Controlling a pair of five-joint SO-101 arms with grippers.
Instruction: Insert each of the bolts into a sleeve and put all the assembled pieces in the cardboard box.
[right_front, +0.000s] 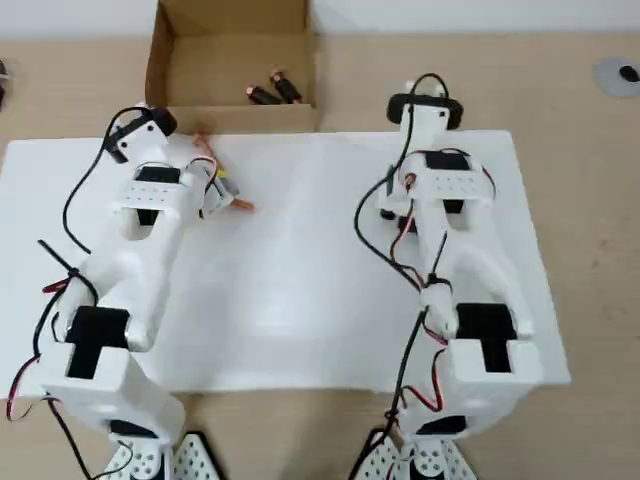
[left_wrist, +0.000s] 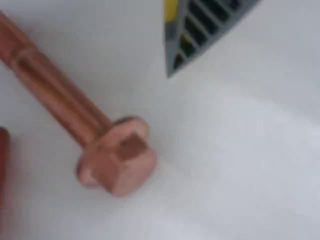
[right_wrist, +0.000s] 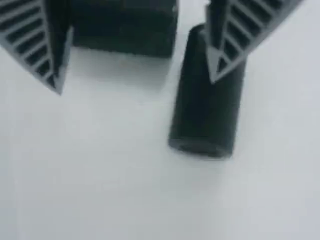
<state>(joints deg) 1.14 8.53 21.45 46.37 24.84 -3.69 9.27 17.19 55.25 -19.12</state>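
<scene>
A copper bolt (left_wrist: 117, 159) lies on the white sheet (right_front: 300, 270) close under my left gripper (right_front: 214, 188); its hex head is toward the camera. One ribbed fingertip (left_wrist: 197, 30) hangs just above the sheet beside it, and the gripper holds nothing. Bolts (right_front: 242, 204) also show at the arm's tip in the high view. My right gripper (right_wrist: 136, 82) is open low over the sheet. A black sleeve (right_wrist: 205, 110) lies under one fingertip, and a second black sleeve (right_wrist: 125, 25) sits between the fingers farther back. Neither is gripped.
The cardboard box (right_front: 165, 70) stands at the far edge behind the left arm, with two assembled pieces (right_front: 272, 90) inside. Another copper piece (left_wrist: 2, 150) lies next to the bolt. One of the two rests near the box's front wall.
</scene>
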